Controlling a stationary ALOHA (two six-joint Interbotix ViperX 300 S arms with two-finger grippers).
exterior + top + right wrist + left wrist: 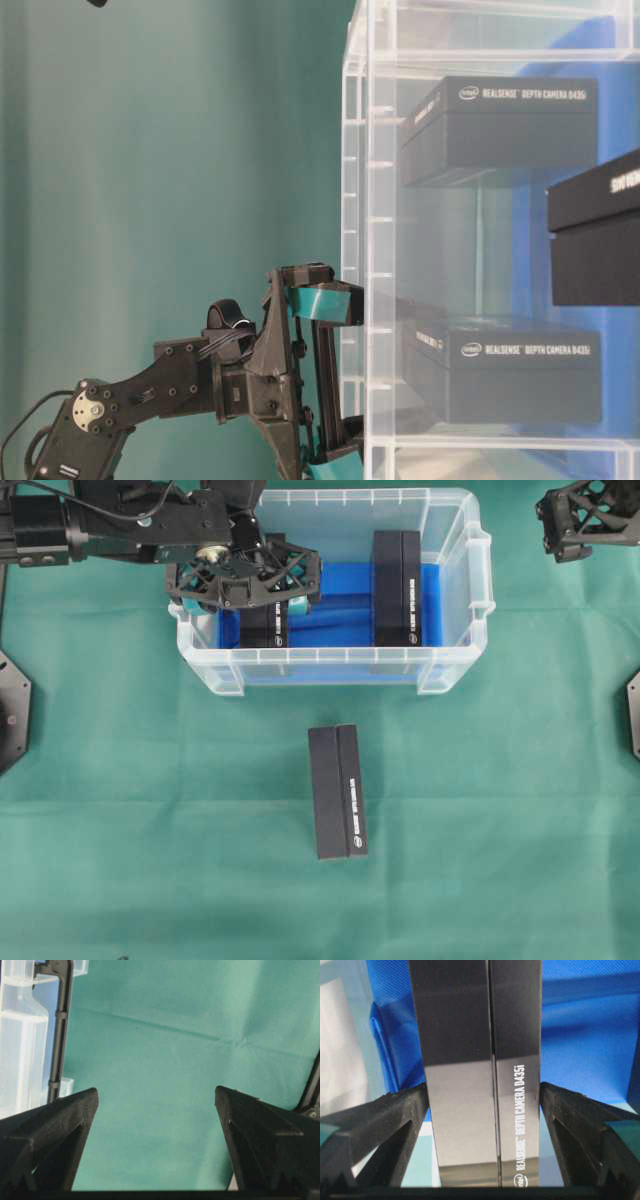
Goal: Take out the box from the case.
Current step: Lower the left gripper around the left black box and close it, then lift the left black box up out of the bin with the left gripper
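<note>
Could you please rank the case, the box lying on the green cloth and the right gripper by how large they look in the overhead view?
1. The case
2. The box on the cloth
3. The right gripper, partly cut off by the frame edge, so unsure

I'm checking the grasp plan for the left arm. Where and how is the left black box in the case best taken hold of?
Across its two long side faces, coming down from above. The left box lies lengthwise in the case, narrow enough to fit between the fingers of the left gripper, which already straddle it, and probably only the top is reachable.
</note>
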